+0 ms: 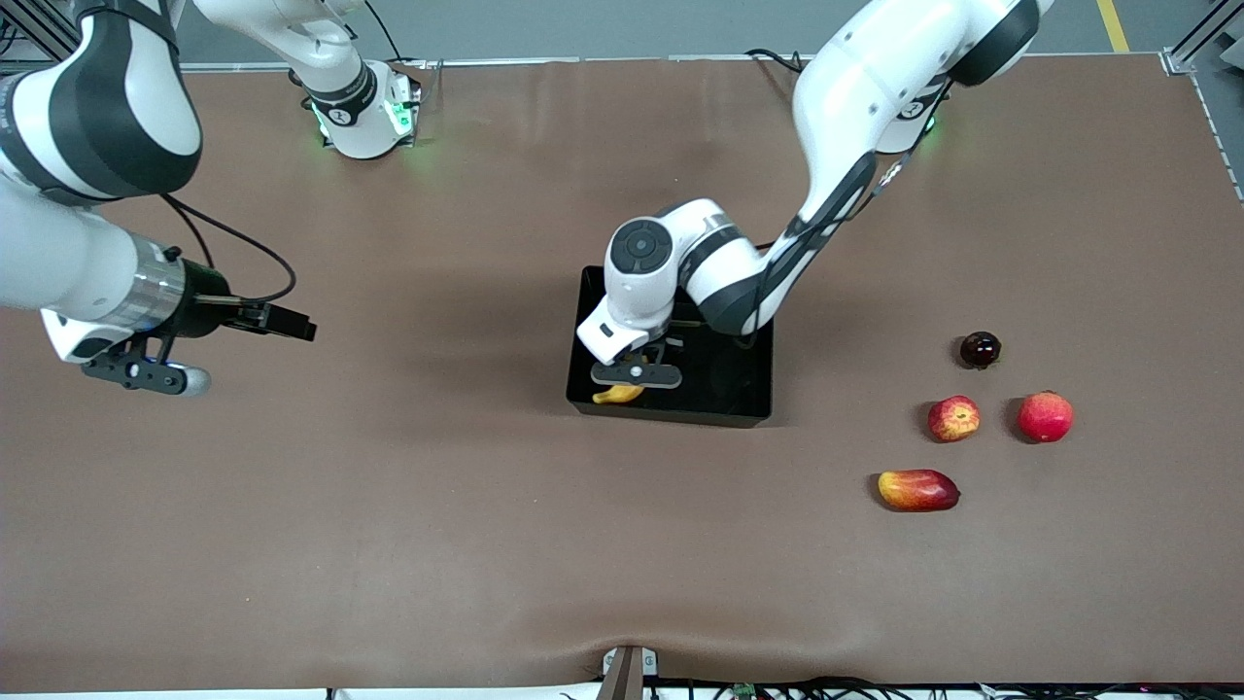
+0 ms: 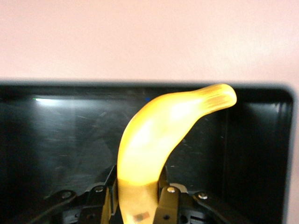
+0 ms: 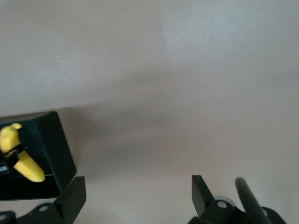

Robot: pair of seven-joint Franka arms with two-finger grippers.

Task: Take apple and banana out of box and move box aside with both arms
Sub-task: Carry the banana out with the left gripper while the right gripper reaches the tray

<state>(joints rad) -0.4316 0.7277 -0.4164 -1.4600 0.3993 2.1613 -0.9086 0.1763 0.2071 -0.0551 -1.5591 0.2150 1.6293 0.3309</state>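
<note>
Front view, box: the black box [image 1: 739, 389] sits mid-counter on the brown counter [image 1: 437, 506]; the left tool [image 1: 637, 374] is lowered into its end toward the right arm, closed on the banana [image 1: 619, 394]; the banana's yellow tip shows just inside the wall nearest the front camera; the rest of the box floor that shows holds nothing else
Front view, loose fruit: the apple [image 1: 953, 418] lies on the counter toward the left arm's end, well apart from the box; the plain red fruit [image 1: 1045, 416] is just beside it; the mango [image 1: 918, 489] lies nearer the camera; a small dark round fruit [image 1: 980, 349] lies farther from it
Front view, right arm: it is moving, its right tool [image 1: 277, 321] over bare counter at the right arm's end
Left wrist view: the banana [image 2: 159, 140] is clamped near one end between the fingers [image 2: 169, 205]; its curved tip rises toward the box [image 2: 56, 140] wall; glossy black floor on both sides of it
Right wrist view: the right tool's [image 3: 138, 196] fingers [image 3: 72, 196] stand wide apart, gripping nothing, over plain counter; a corner of the box [image 3: 58, 149] shows with the banana [image 3: 25, 165] inside
</note>
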